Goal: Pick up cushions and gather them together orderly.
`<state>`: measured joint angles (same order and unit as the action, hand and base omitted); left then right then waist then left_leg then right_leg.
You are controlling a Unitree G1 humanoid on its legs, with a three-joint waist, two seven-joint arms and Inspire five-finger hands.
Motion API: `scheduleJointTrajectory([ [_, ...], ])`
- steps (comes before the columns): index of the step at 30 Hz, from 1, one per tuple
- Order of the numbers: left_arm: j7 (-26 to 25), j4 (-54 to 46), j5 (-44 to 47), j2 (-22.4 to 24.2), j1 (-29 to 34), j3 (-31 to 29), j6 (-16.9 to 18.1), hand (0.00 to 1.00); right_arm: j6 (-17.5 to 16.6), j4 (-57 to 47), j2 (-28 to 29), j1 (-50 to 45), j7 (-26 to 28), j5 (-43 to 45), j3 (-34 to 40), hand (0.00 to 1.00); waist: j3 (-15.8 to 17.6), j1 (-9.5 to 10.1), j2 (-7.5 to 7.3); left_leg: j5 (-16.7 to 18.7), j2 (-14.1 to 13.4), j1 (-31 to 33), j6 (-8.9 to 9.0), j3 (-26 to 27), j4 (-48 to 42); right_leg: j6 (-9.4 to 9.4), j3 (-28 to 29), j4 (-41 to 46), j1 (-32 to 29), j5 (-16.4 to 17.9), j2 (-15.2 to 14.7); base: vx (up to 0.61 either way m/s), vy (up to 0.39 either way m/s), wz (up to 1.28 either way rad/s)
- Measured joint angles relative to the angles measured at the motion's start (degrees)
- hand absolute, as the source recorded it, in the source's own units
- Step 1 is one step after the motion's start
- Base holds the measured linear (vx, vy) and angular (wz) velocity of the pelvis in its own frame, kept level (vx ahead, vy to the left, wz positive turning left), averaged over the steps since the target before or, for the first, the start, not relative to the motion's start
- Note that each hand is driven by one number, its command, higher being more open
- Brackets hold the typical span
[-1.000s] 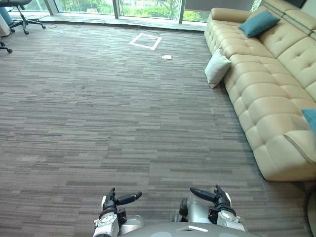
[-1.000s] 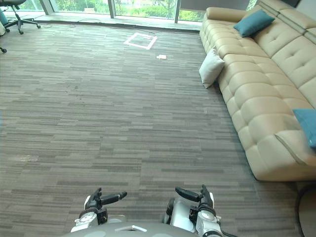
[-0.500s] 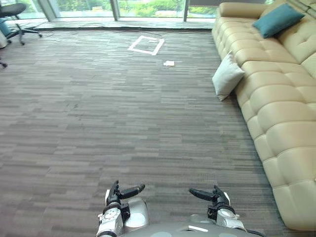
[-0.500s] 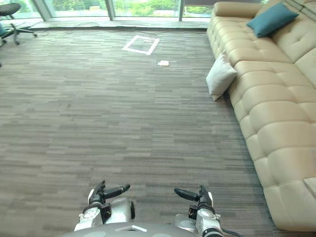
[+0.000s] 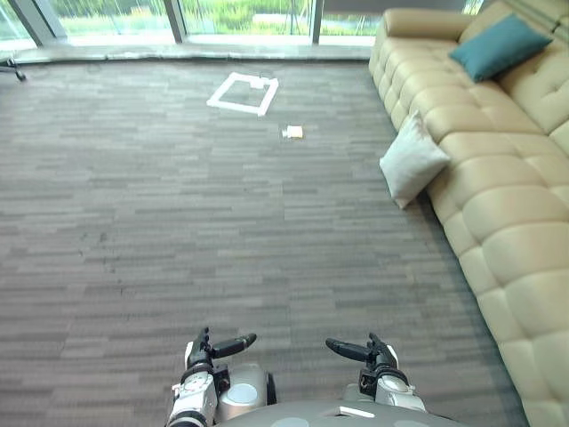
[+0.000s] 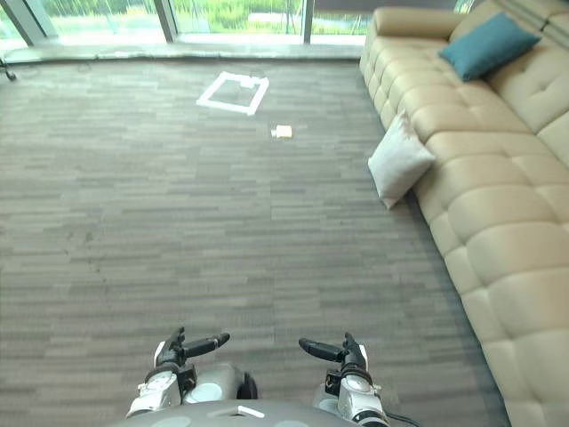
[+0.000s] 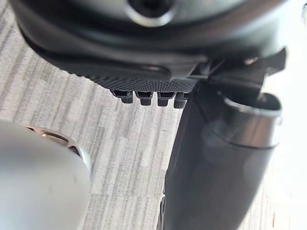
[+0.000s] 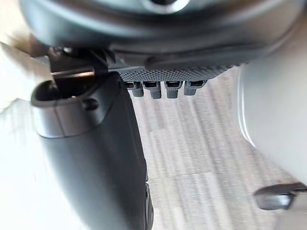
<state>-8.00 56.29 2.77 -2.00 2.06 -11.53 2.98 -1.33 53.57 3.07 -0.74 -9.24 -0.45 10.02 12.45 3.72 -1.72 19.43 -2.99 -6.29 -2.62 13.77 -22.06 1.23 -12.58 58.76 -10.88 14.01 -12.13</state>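
Left eye view, carpeted room: we find 2 cushions well apart from our empty hands.
A white cushion [image 5: 412, 160] stands on the carpet [image 5: 178, 222], leaning against the front of the beige sofa [image 5: 498, 191]; a teal cushion [image 5: 500, 46] rests on the sofa farther along. Our left hand [image 5: 209, 351] and right hand [image 5: 369, 354] hover low over the carpet, fingers loosely extended, holding nothing.
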Motion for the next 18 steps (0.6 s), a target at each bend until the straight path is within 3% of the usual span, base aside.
scheduleJointTrajectory([
  [2,0.29,1.41,-0.06,-0.6,-0.26,1.26,0.01,1.0,-0.57,-0.66,-0.18,0.49,0.14,-0.05,0.03,1.0,0.04,-0.76,-0.1,0.39,-0.94,-4.35,1.62,-0.39,3.58,-0.1,-4.37,-10.58,-4.02,0.37,0.69,0.5,-0.123,0.23],
  [4,0.43,2.01,-0.09,-0.77,-0.3,1.69,-0.03,1.0,-0.63,-0.75,-0.43,1.24,0.3,-0.09,0.12,1.0,0.11,-1.05,-0.16,1.43,-1.88,-8.01,3.46,-0.44,6.66,0.41,-6.46,-25.29,-6.9,-1.67,2.61,0.64,-0.195,0.21],
  [5,0.55,2.9,-0.17,-0.8,-0.34,1.73,-0.06,1.0,-0.6,-0.64,-0.67,1.3,0.36,-0.19,0.18,1.0,0.23,-1.57,0.35,2.2,-2.69,-10.85,4.56,-0.99,8.25,-1.64,-5.74,-29.61,-6.37,-9.93,4.49,0.79,-0.265,0.25],
  [6,0.57,3.71,-0.17,-0.43,-0.44,1.66,-0.06,1.0,-0.2,-0.19,-1.4,1.49,0.34,-0.67,0.53,1.0,-0.07,-1.36,1.37,1.52,-3.88,-12.4,4.9,-2.17,8.62,-4.55,-6.31,-28.22,-5.53,-8.79,5.77,0.81,-0.274,0.21],
  [8,1.07,3.59,-1.07,0.69,-0.51,1.6,0.06,1.0,0.18,0.2,-1.24,1.75,0.32,-0.81,2.3,1.0,-0.23,-1.26,2.15,-0.73,-4.98,-11.97,7.75,-3.53,5.0,-5.72,-6.5,-24.4,-5.39,-3.92,5.8,0.69,-0.272,0.05],
  [10,1.1,3.55,-1.33,1.14,-0.61,0.43,0.04,1.0,1.29,0.18,-1.46,1.79,0.26,-0.78,3.58,1.0,-0.28,-1.77,3.12,-4.76,-6.95,-6.51,8.62,-7.36,-10.32,-5.64,-7.23,-24.96,-1.88,-0.14,7.28,0.71,-0.277,0.06],
  [11,1.08,3.28,-1.23,1.3,-0.65,-1.06,0.02,1.0,1.69,0.41,-1.81,1.76,0.27,-0.77,3.49,1.0,0.02,-1.64,3.74,-8.84,-8.17,-1.65,9.64,-10.07,-21.61,-5.78,-7.39,-26.98,1.04,0.27,8.47,0.58,-0.186,-0.1],
  [12,0.87,2.14,-1.03,2.02,-0.37,-2.83,0.06,1.0,2.13,1.2,-2.06,1.78,0.02,-0.67,3.47,1.0,0.18,-1.38,4.32,-9.11,-9.84,3.87,10.46,-11.04,-34.14,-6.13,-7.22,-30.46,5.15,0.5,10.62,0.67,-0.173,-0.2],
  [13,0.71,0.91,-0.96,2.06,-0.4,-3.57,0.11,1.0,2.44,1.59,-1.81,1.7,-0.23,-0.64,3.45,1.0,0.59,-1.12,4.07,-8.12,-10.73,8.05,10.41,-10.49,-41.05,-6.2,-6.72,-33.9,9.7,0.55,11.67,0.41,-0.071,-0.2],
  [14,0.71,0.72,-0.95,1.99,-0.4,-3.56,0.13,1.0,2.46,1.68,-1.75,1.67,-0.23,-0.63,3.43,1.0,0.66,-1.08,3.95,-7.93,-10.73,8.5,10.3,-10.31,-41.5,-6.22,-6.64,-34.27,10.29,0.56,11.73,0.56,-0.066,-0.26],
  [16,0.88,-2.39,-0.46,1.14,-0.11,-3.47,0.56,1.0,2.56,2.47,-1.08,1.15,-0.19,-0.31,2.05,1.0,1.0,-0.46,1.4,-4.95,-10.69,18.36,7.67,-5.48,-37.95,-5.69,-4.11,-41.55,18.29,0.91,11.93,0.47,-0.015,-0.43],
  [18,0.87,-3.41,0.02,1.25,-0.14,-3.56,0.7,1.0,2.75,2.5,-1.06,1.12,-0.19,0.36,2.17,1.0,1.33,0.38,1.61,-3.62,-10.48,21.68,6.77,-3.84,-29.84,-5.02,-2.12,-42.9,20.91,1.15,11.75,0.3,0.057,-0.57],
])
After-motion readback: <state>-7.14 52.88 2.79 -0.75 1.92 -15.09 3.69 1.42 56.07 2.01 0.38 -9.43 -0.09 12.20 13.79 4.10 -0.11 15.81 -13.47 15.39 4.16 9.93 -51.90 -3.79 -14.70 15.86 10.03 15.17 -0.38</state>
